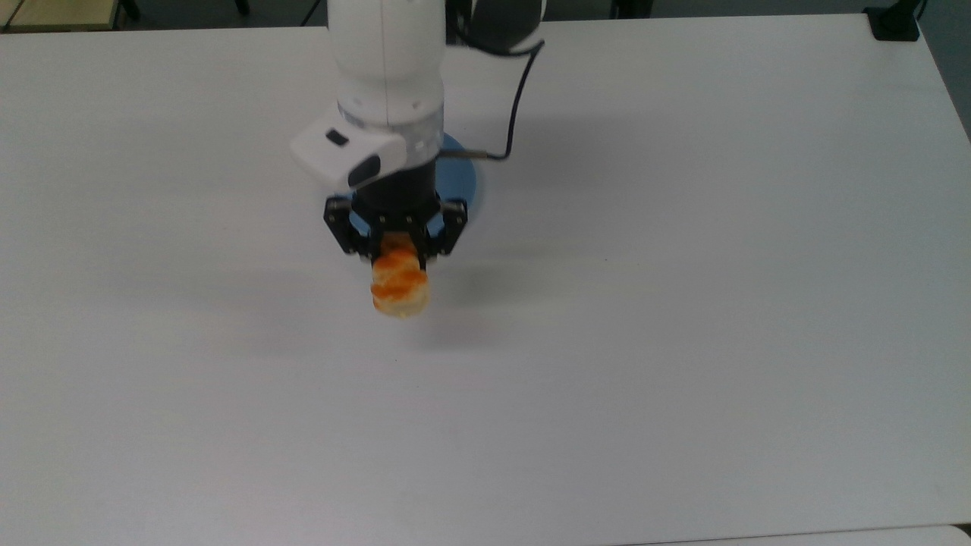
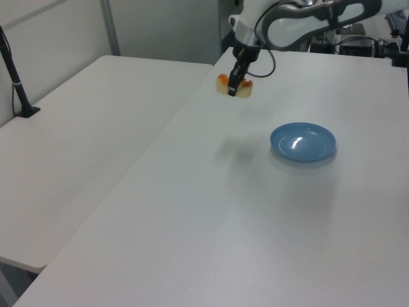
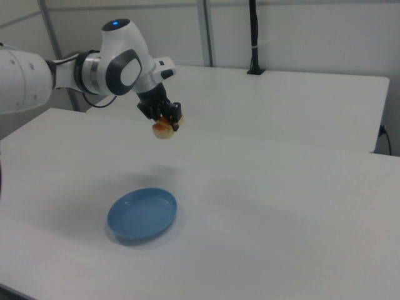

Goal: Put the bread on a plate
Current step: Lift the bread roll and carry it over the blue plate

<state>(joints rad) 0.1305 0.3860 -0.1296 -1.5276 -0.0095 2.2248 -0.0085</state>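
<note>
Hanging well above the white table [image 1: 683,303], the small glazed orange-brown bread loaf [image 1: 399,286] is pinched around its middle by the black two-finger gripper [image 1: 396,244]. Looks light, soft, crushable; a mid-body hold across the pale sides seems safer. Round light-blue plate [image 2: 302,142] sits at the left view's right, apart.

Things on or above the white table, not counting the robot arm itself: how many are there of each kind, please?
Bread: 1, held in the air by the gripper
Plate: 1, light blue, with nothing on it
Total: 2
</note>
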